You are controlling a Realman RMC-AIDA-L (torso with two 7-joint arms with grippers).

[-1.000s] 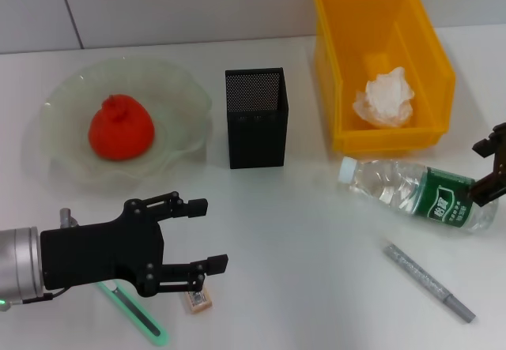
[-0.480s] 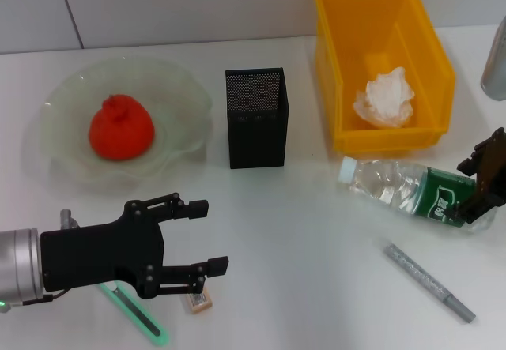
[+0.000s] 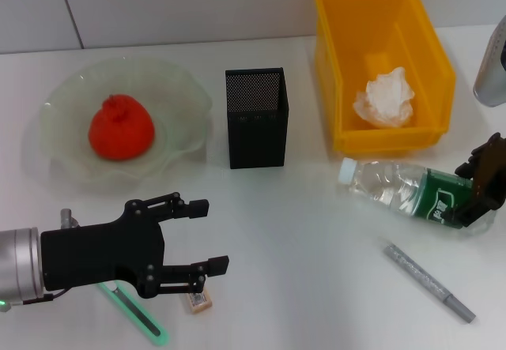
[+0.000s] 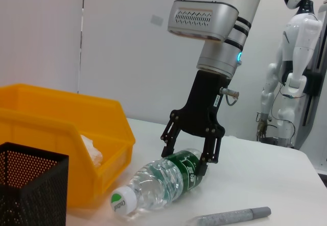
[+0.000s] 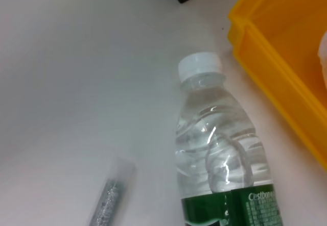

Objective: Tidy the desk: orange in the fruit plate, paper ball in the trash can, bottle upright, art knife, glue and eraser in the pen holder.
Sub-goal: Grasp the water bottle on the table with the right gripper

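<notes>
White desk (image 3: pixel 316 223) with a smooth, matte top, lit evenly with soft shadows. Behind it, a pale wall (image 3: pixel 174 2) with thin dark seams, possibly tile or panel joints. Left wrist view: plain light-grey wall, and a white humanoid figure (image 4: pixel 295 57) standing beyond the desk's edge.

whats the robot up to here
It is tidying a desk. The right gripper has come down over the lying bottle, its open fingers straddling the green label. The left gripper hovers open near the eraser and art knife. The orange and paper ball are already put away.
</notes>
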